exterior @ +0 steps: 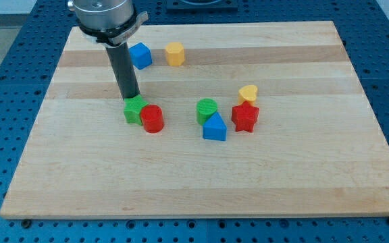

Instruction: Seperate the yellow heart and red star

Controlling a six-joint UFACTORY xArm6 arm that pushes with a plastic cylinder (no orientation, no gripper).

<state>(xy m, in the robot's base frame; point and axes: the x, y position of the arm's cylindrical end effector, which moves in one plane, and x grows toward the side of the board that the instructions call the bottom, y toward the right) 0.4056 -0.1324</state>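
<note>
Our tip sits on the green block, far from yellow heart touching red star. No hand in view.

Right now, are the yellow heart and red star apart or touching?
Touching, or nearly: yellow heart block sits directly against red star block's top edge, no visible gap.

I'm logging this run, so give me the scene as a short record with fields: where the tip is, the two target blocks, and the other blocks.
tip: my tip at the top edge of the green block
yellow heart: just above the red star, touching or nearly so
red star: right of centre
pair state: not yet separated
nearby: blue block, green cylinder
beside green block: red cylinder
top: blue cube, yellow block
</note>
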